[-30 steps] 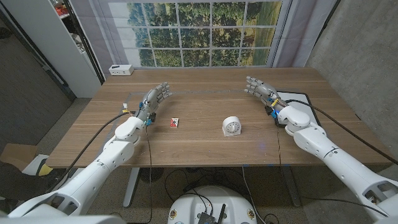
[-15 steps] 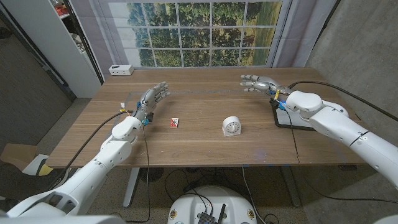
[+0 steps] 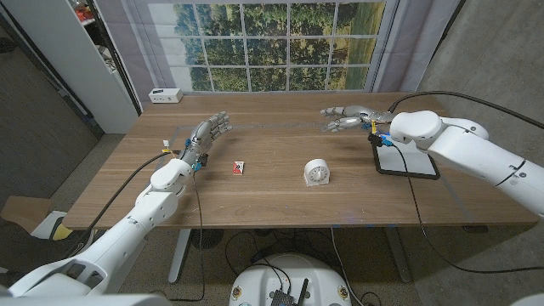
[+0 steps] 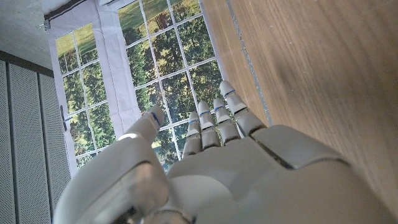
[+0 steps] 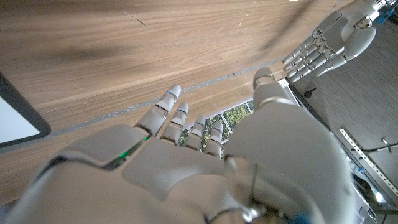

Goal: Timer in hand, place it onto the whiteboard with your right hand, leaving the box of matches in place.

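Timer (image 3: 316, 173): stood on the table (image 3: 272, 204), untouched.
Matchbox (image 3: 239, 168): left of the timer.
Whiteboard (image 3: 406, 159): right of the timer.
Right hand (image 3: 347, 117): beyond the timer, fingers spread (holding nothing).
Left hand (image 3: 206, 133): beyond the matchbox, fingers apart, empty.

White timer (image 3: 316, 173) upright mid-table, whiteboard (image 3: 408, 158) right

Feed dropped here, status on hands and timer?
Both hands open: left, right. Timer on table, not held. Whiteboard bare. Matches clear of path.
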`<action>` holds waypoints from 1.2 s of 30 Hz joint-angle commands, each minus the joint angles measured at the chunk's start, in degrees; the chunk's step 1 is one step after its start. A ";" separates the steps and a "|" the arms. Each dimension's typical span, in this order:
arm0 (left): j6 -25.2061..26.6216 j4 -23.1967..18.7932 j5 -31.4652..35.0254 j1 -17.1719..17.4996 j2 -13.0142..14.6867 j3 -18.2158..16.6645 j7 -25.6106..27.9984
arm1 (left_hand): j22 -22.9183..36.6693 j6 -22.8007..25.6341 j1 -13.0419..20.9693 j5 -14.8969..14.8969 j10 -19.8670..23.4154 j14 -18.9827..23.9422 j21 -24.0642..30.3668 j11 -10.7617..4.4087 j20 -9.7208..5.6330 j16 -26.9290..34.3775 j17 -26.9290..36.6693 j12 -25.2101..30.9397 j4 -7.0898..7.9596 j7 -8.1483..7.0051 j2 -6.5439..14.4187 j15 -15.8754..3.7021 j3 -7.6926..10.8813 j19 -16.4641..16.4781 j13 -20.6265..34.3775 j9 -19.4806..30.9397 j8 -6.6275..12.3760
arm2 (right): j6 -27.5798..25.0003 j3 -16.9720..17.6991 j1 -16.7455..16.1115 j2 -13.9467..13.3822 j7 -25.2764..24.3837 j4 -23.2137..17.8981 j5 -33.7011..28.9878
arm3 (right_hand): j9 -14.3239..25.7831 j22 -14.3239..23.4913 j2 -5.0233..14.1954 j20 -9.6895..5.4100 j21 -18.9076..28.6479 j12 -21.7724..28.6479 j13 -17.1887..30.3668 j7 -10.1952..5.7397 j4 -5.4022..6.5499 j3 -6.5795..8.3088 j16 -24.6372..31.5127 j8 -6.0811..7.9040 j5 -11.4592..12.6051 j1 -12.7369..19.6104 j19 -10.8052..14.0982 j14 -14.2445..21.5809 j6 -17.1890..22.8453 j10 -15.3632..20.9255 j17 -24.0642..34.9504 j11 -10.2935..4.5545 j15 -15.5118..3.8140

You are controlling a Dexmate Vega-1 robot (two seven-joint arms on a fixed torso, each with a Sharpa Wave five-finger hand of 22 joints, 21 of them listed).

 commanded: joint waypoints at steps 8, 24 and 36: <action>-1.96 1.34 -0.59 0.11 -0.42 0.03 -2.36 | 0.27 0.96 -0.09 0.27 0.69 0.93 -0.33 -0.01 0.16 0.30 0.16 0.45 0.15 -0.12 -0.06 0.10 0.11 0.42 0.29 0.07 0.31 | -18.19 -14.99 15.22 -5.37 16.75 -17.10 -12.56 | -0.04 0.17 0.56 -0.80 0.08 0.42 -0.32 -0.18 -0.26 1.61 0.15 1.06 0.64 5.63 -1.08 -1.04 0.12 -1.56 0.09 -1.41 -7.60; -1.94 2.16 -0.84 -0.43 -0.67 0.30 -3.38 | 0.29 1.18 -0.26 0.26 0.89 1.08 -0.70 0.02 0.33 0.25 0.16 0.53 0.19 -0.23 -0.09 0.14 0.06 0.35 0.38 0.09 0.28 | -17.55 -25.03 22.85 -2.62 29.64 -16.67 -25.82 | 0.03 0.16 1.45 -1.91 0.13 1.57 -0.36 -0.21 0.13 2.26 0.60 2.47 0.29 9.42 -2.26 -1.33 4.20 0.19 0.27 -2.44 -8.55; -1.52 1.86 -0.97 -0.34 -0.42 0.34 -3.62 | 0.30 1.32 -0.38 0.26 0.99 1.06 -1.00 -0.04 0.45 0.19 0.16 0.56 0.24 -0.17 -0.06 0.16 0.04 0.19 0.44 0.10 0.26 | -15.67 -26.88 21.22 0.89 29.73 -14.81 -33.75 | 0.02 0.19 3.38 -3.20 0.45 2.71 -0.14 -0.21 1.14 2.32 1.82 3.12 -0.09 11.08 -2.19 0.40 7.58 3.03 0.74 -2.84 -9.71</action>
